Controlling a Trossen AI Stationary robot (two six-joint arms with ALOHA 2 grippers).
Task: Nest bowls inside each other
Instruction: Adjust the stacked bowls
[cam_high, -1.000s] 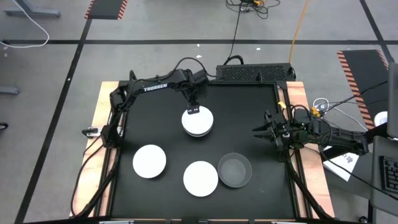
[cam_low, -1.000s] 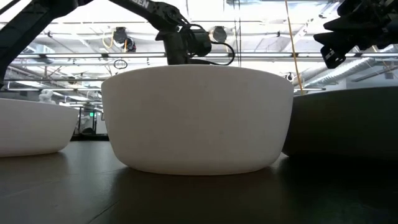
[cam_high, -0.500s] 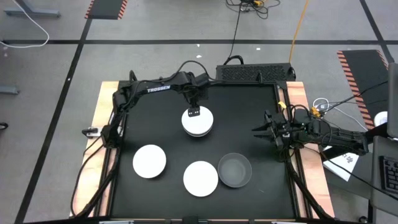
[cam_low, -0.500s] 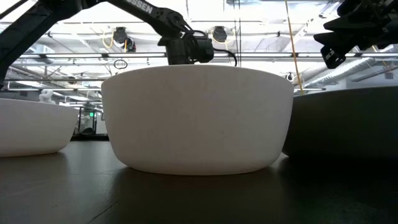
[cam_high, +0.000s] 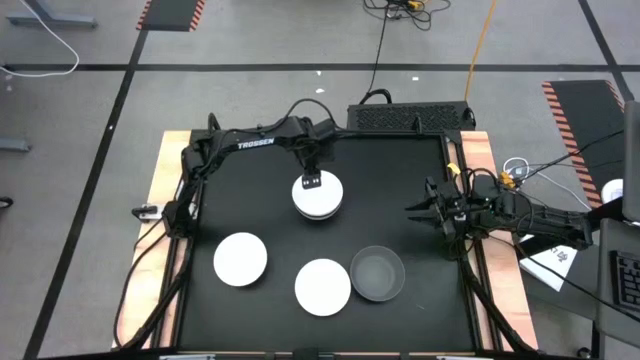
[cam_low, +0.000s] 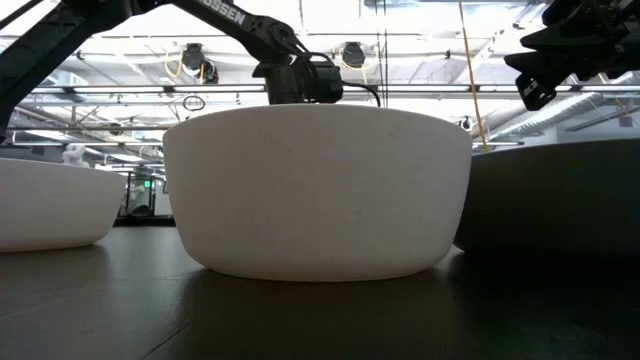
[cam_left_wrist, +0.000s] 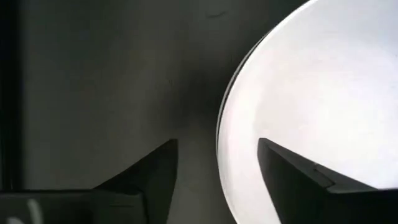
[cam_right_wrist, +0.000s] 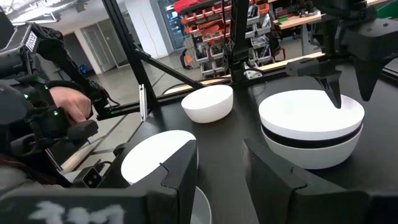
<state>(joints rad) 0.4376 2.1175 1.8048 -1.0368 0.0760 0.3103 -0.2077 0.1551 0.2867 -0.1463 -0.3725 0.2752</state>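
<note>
A stack of nested bowls (cam_high: 325, 202) stands mid-table, a white bowl (cam_left_wrist: 323, 81) on top and a white one (cam_right_wrist: 311, 135) under it. My left gripper (cam_high: 312, 181) points down over the stack's far-left rim (cam_left_wrist: 221, 134) and is open. One finger stands outside the rim and one inside, with a gap on each side. Two single white bowls (cam_high: 240, 258) (cam_high: 322, 285) and a grey bowl (cam_high: 377, 273) rest on their bases near the front. My right gripper (cam_high: 420, 210) hovers open by the right edge, holding nothing.
A black mat (cam_high: 400, 170) covers the table inside wooden side rails (cam_high: 478, 160). A dark box (cam_high: 410, 117) lies along the far edge. In the right wrist view a person's hand (cam_right_wrist: 65, 102) shows beyond the table's left side. Bare mat lies between the stack and my right gripper.
My left gripper has come down a little toward the stack's rim. The bowls and my right arm have kept still.
</note>
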